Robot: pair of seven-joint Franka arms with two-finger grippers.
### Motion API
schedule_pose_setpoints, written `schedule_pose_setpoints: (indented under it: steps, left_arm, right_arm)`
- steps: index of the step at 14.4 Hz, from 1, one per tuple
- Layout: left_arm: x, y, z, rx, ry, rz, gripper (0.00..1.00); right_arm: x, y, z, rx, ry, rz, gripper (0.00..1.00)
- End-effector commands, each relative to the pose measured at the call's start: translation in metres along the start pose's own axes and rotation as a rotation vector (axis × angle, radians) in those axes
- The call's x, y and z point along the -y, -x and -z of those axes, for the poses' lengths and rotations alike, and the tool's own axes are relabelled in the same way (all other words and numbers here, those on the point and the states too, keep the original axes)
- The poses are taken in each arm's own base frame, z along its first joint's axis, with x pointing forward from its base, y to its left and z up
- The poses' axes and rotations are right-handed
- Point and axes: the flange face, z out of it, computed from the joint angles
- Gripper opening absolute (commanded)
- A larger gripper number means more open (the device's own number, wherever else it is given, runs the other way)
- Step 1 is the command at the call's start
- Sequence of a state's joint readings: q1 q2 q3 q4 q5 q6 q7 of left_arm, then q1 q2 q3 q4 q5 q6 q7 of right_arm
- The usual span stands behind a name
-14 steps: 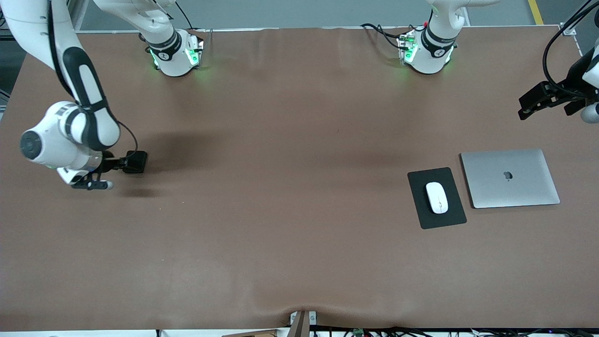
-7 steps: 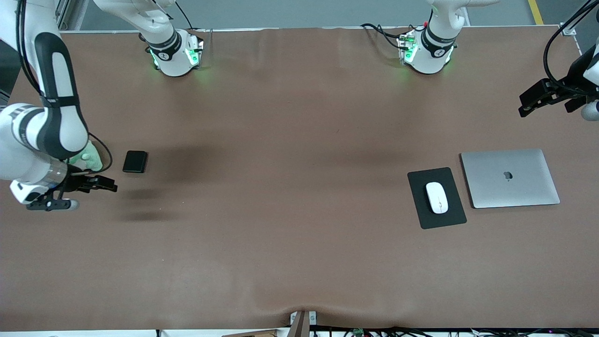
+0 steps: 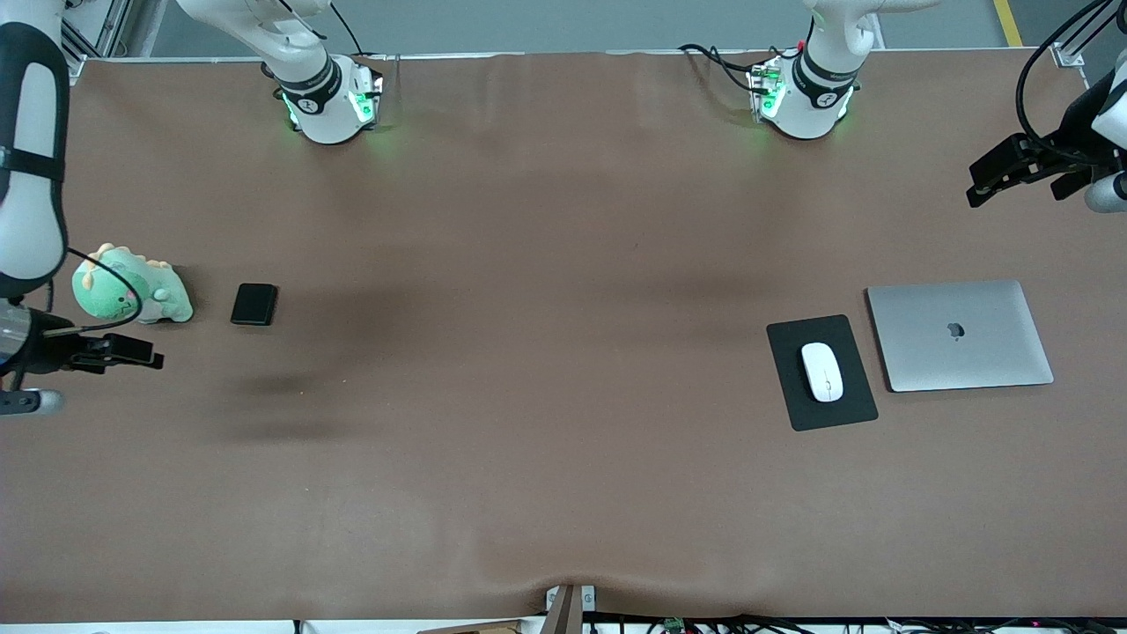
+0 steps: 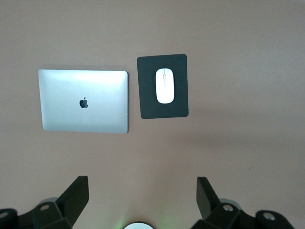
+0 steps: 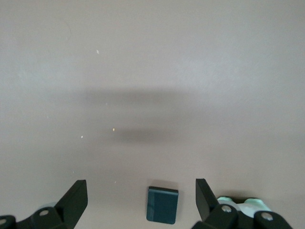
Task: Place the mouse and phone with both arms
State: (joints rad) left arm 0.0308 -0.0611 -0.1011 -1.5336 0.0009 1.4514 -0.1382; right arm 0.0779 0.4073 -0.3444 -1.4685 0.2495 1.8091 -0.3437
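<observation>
White mouse (image 3: 821, 372) and black phone (image 3: 254, 304) lie clear of both grippers' spread fingers (image 4: 76, 195).

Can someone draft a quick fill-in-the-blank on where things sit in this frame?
1. The small white glossy oval mouse lies on the flat black ____.
2. The closed silver laptop lies beside that pad, toward the ____ arm's end of the table.
3. The small black rounded phone lies beside a green plush ____.
4. The left end effector and the right end effector both hold ____.

Missing words: mouse pad; left; dinosaur toy; nothing
</observation>
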Motion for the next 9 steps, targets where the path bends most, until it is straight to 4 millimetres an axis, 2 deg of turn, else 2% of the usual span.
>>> schedule_pose_setpoints:
  steps: [1,3,5,6,9]
  left_arm:
    - [0.006,0.02,0.004,-0.006,0.021,-0.004,1.0]
    - [0.006,0.029,0.004,-0.008,0.019,-0.004,1.0]
    - [0.006,0.034,0.004,-0.008,0.017,-0.005,1.0]
    - [0.006,0.034,0.003,-0.005,0.016,-0.005,1.0]
    - [0.005,0.034,-0.001,0.0,0.016,-0.006,1.0]
  right_arm:
    - [-0.017,-0.006,0.031,-0.042,-0.016,-0.009,1.0]
    - [-0.009,0.004,0.062,-0.075,-0.039,0.003,1.0]
    - [-0.006,0.011,0.066,-0.032,-0.041,0.008,1.0]
    - [-0.005,0.014,0.074,-0.005,-0.033,0.015,1.0]
    - [0.01,0.041,0.127,0.068,0.005,0.04,1.0]
